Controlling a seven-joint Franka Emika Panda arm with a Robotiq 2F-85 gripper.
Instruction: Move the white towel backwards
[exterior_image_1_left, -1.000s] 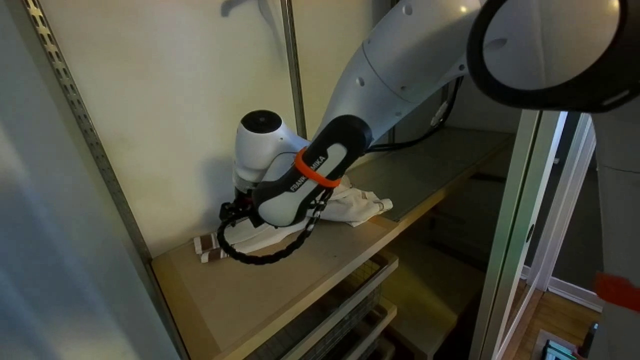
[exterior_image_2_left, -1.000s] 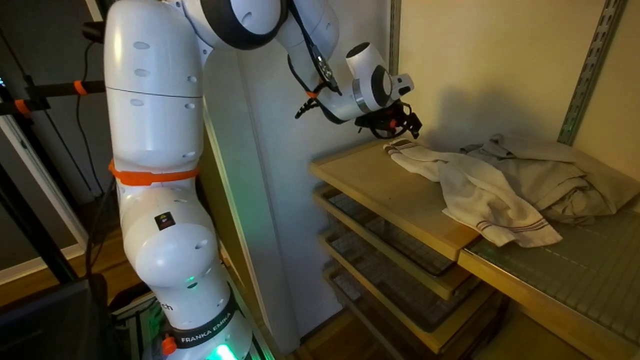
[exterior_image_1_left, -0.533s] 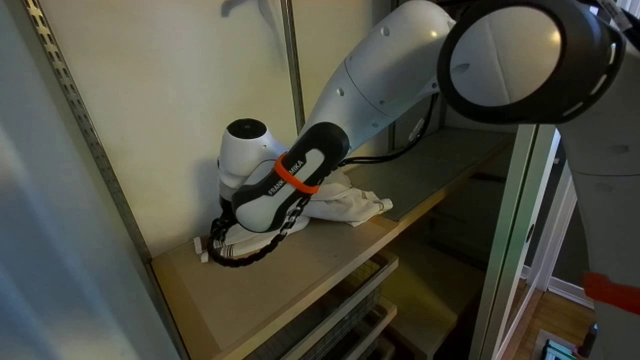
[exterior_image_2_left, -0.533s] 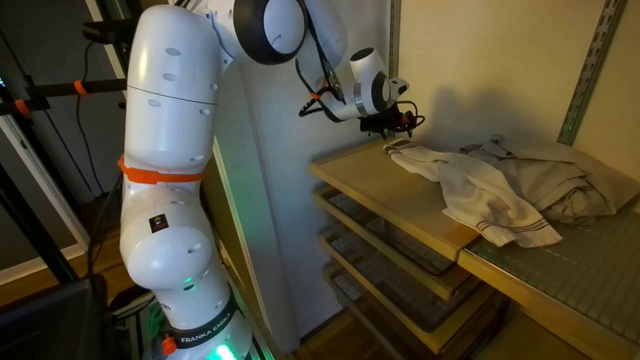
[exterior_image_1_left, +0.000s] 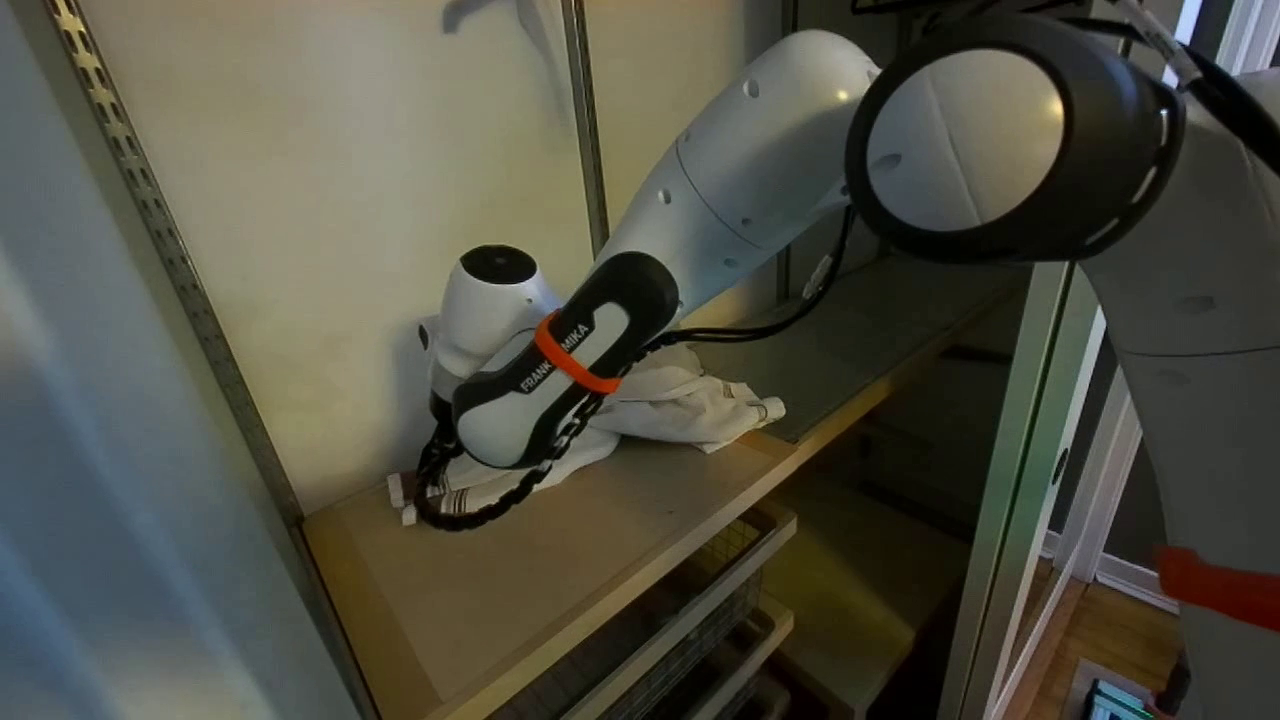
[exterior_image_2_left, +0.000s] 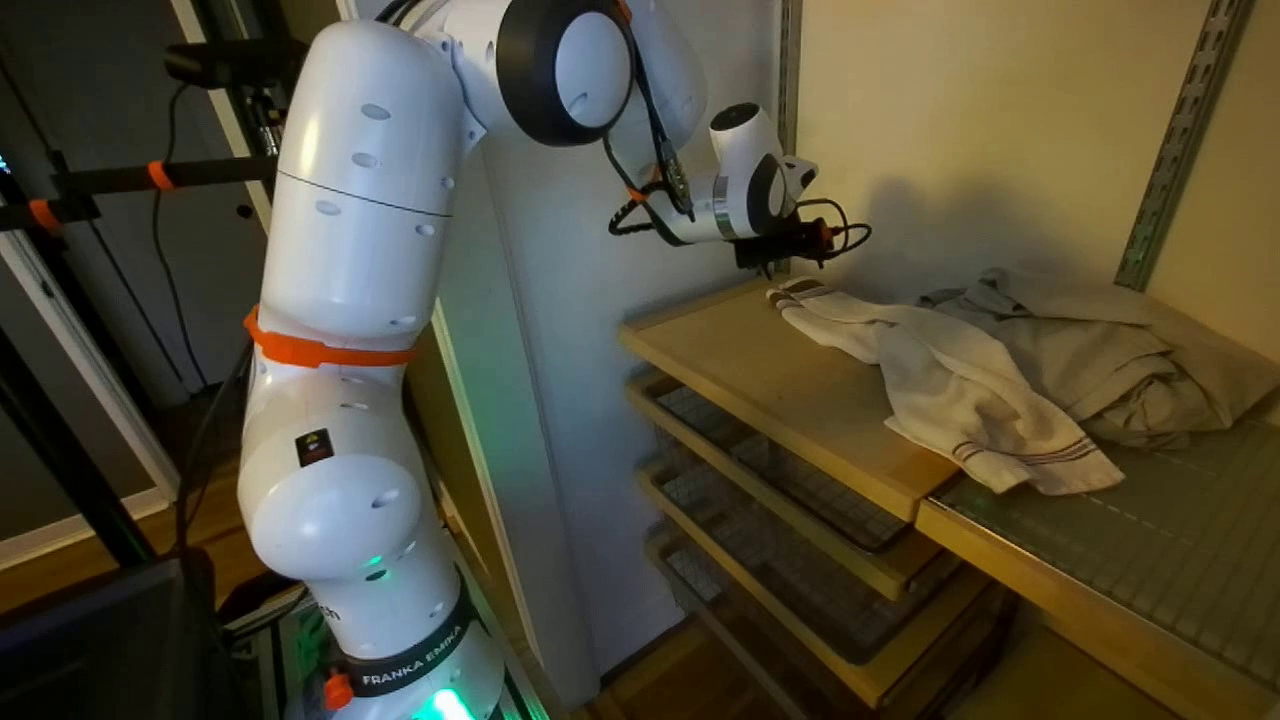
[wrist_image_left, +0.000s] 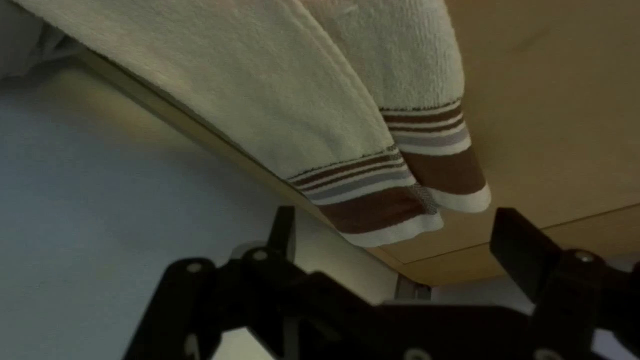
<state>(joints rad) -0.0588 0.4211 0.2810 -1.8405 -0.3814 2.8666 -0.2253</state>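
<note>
- Jaws: wide apart; gripper (wrist_image_left: 395, 217) above the brown-striped end of the white towel (exterior_image_2_left: 930, 365).
- Towel position: across the wooden shelf (exterior_image_2_left: 740, 350), opposite end on the gray-green shelf (exterior_image_2_left: 1180, 530), beside a crumpled beige cloth (exterior_image_2_left: 1130, 370).
- Base collar (exterior_image_2_left: 410, 657): reads "FRANKA EMIKA".
- Orange strap (exterior_image_1_left: 565, 362): crosses lettering on the arm (exterior_image_1_left: 720, 200); "FRANK" and "MIKA" legible.

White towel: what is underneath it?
The white towel lies across the wooden board, one striped end reaching onto the grey shelf. Its folds would hide anything else beneath; whether the grey cloth tucks under, I can't tell.
</note>
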